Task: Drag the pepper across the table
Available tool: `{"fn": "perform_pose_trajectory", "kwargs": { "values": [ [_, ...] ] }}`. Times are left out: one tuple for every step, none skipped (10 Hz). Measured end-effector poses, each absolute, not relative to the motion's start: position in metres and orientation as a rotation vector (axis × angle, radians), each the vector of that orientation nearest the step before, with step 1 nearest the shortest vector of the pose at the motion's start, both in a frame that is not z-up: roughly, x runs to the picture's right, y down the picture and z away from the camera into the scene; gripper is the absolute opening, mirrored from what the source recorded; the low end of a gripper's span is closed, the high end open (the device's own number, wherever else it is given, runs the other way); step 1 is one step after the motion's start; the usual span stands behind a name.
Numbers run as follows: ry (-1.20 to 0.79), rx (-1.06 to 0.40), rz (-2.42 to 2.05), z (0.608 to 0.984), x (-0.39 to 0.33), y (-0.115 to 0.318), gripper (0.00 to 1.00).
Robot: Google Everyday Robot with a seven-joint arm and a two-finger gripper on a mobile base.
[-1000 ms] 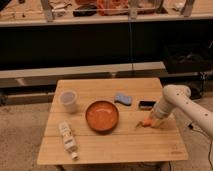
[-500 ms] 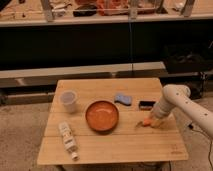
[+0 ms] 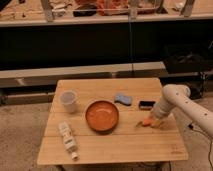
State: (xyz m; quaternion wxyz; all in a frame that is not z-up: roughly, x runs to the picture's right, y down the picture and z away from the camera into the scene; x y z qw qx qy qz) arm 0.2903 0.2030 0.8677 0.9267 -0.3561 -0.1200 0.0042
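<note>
The small orange pepper (image 3: 146,122) with a thin stem pointing left lies on the light wooden table (image 3: 120,147), right of the big orange bowl (image 3: 102,116). My gripper (image 3: 154,118) comes in from the right on a white arm (image 3: 186,102) and sits right at the pepper's right end, down at the table surface. The gripper's tip hides part of the pepper.
A clear plastic cup (image 3: 68,101) stands at the table's left. A white bottle (image 3: 67,139) lies at the front left. A blue sponge (image 3: 123,99) and a small black object (image 3: 146,104) lie behind the pepper. A dark shelf unit stands behind the table.
</note>
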Motion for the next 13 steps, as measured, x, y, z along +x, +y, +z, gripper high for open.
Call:
{"fn": "perform_pose_trajectory", "kwargs": {
  "values": [
    [-0.246, -0.730, 0.008, 0.8678, 0.2903, 0.2029, 0.00],
    [-0.246, -0.730, 0.009, 0.8676, 0.2902, 0.2029, 0.00],
    [-0.246, -0.731, 0.008, 0.8673, 0.2903, 0.2026, 0.00],
    [-0.246, -0.731, 0.008, 0.8672, 0.2903, 0.2026, 0.00],
    [-0.246, -0.731, 0.000, 0.8677, 0.2890, 0.2027, 0.00],
    [-0.243, -0.731, -0.014, 0.8687, 0.2880, 0.2025, 0.00],
    [-0.244, -0.731, -0.014, 0.8680, 0.2879, 0.2020, 0.00],
    [-0.245, -0.732, -0.014, 0.8674, 0.2879, 0.2017, 0.00],
    [-0.246, -0.732, -0.013, 0.8673, 0.2877, 0.2016, 0.00],
    [-0.247, -0.732, -0.019, 0.8684, 0.2872, 0.2010, 0.00],
    [-0.248, -0.731, -0.026, 0.8701, 0.2865, 0.2000, 0.00],
    [-0.249, -0.731, -0.031, 0.8714, 0.2859, 0.1993, 0.00],
    [-0.247, -0.731, -0.032, 0.8713, 0.2866, 0.1993, 0.00]
  ]
}}
